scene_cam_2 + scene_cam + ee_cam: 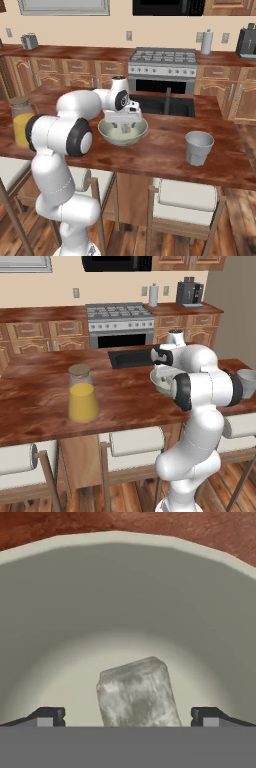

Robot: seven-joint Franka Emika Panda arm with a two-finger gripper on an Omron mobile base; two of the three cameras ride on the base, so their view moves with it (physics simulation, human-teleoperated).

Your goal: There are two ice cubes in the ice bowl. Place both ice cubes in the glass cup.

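One cube (136, 692) lies on the floor of the bowl (60, 612), squarely between the two fingertips (47, 716), so the wide-open pincer (123, 121) straddles it, nothing held. A second cube cannot be made out. Pincer points straight down into the bowl, presumably for a clean vertical pinch. Bowl sits on the bench (160, 150); the cup (199, 147) stands well apart to the right, upright and clear for the drop. Carafe (82, 394) at far left, out of the way.
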